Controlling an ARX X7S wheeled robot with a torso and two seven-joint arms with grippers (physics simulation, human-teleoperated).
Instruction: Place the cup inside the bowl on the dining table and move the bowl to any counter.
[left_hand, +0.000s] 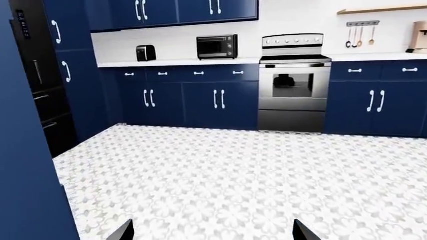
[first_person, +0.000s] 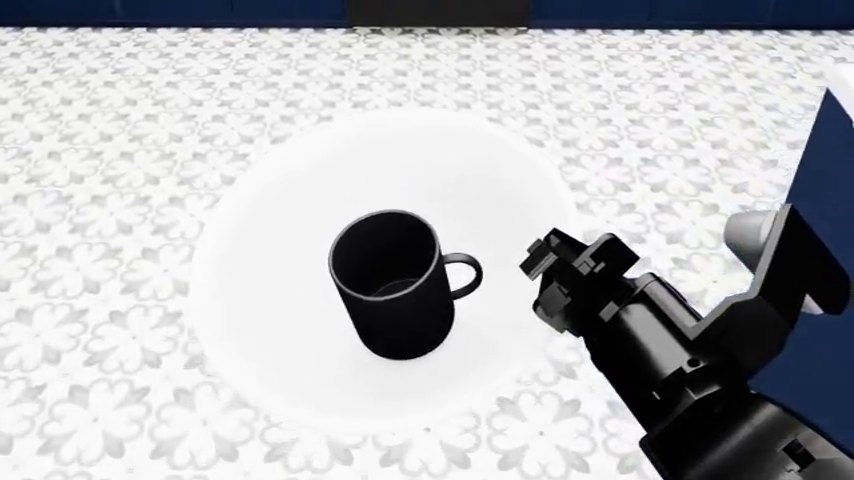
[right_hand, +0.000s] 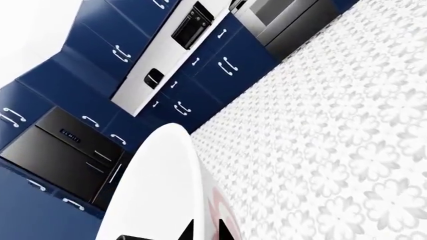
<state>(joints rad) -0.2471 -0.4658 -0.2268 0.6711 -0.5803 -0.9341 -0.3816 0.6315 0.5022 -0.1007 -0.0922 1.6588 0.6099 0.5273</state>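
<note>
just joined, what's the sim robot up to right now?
The tall matte black mug already stands upright inside the wide glossy white bowl, seen over patterned floor tile, no table under it. The right gripper is at the bowl's rim, apparently carrying it; jaws clamp the rim in the right wrist view. The left gripper is open, holding nothing, facing the blue cabinets.

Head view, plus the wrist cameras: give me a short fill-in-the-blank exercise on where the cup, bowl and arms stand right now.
1. The cup stands inside the ____.
2. The right gripper grips the rim of the bowl on the side the cup's ____ points toward.
3. Below the bowl lies patterned ____, not a tabletop.
4. On the counter, the toaster sits beside a black ____.

Missing words: bowl; handle; floor; microwave
</note>
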